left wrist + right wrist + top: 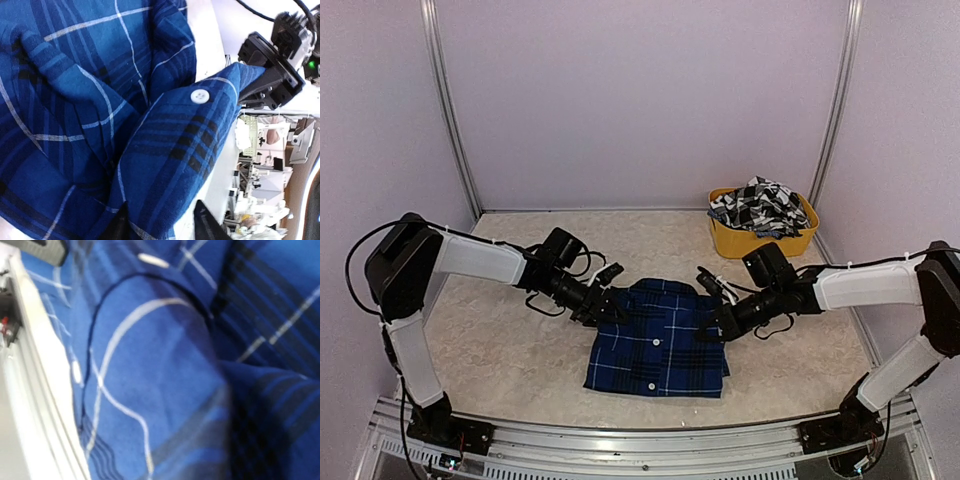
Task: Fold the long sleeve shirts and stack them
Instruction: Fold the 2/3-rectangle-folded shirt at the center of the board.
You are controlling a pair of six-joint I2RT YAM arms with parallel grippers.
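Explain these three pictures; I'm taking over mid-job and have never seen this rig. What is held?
Two robot arms are bolted at the near edge of a table, each ending in a two-finger gripper. The wide picture comes from a fixed camera above and behind them; the close-ups come from cameras on the left and right wrists. A partly folded blue plaid shirt lies in the middle. The right gripper pinches a raised edge of it, seen best from the left wrist. The left gripper has cloth between its fingers, but it is opening, not gripping. The right wrist view shows mostly blurred blue cloth. At the back right, a yellow tub holds a black-and-white checked shirt.
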